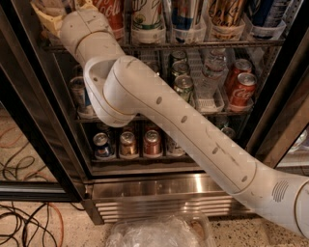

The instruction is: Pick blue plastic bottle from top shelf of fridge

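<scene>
My gripper (50, 17) is at the top left of the camera view, reaching into the left end of the top shelf (193, 46) of the fridge (159, 185). The frame's top edge cuts it off. A pale shape (48, 6) sits at the gripper, and I cannot tell whether it is the blue plastic bottle. My white arm (183, 120) crosses the fridge front from the lower right. To the gripper's right stand the red Coca-Cola bottle (110, 12) and other tall bottles (147, 17) in clear trays.
Racks below hold cans (128, 144), red Coca-Cola cans (241, 89) and a small clear water bottle (211, 72). The black door frame (34, 120) stands at the left. Cables (24, 222) lie on the floor. A crinkled plastic bag (159, 234) lies before the louvred grille (159, 207).
</scene>
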{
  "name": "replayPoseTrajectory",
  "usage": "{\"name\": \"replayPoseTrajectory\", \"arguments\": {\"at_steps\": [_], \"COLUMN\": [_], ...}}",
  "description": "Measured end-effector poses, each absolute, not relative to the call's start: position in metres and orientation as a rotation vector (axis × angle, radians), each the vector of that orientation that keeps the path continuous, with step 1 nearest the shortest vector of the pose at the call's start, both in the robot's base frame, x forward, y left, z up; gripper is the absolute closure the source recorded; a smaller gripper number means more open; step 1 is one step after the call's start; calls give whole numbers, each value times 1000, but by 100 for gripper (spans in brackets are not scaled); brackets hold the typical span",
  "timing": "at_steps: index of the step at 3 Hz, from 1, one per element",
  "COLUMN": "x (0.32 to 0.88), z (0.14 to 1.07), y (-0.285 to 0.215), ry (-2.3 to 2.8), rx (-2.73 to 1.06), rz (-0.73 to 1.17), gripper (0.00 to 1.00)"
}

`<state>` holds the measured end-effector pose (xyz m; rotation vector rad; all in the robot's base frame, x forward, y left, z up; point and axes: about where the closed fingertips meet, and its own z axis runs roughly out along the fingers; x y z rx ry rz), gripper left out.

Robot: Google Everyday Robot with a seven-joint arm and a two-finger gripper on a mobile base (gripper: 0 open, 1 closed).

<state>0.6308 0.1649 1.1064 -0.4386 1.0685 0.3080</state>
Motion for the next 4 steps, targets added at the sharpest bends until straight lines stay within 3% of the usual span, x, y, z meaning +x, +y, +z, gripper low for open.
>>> {"name": "replayPoseTrajectory", "arguments": {"at_steps": [4], "x": [604], "z": [1124], "y": [164], "ry": [981], "rx": [-473], "rz": [312], "gripper": [100]}}
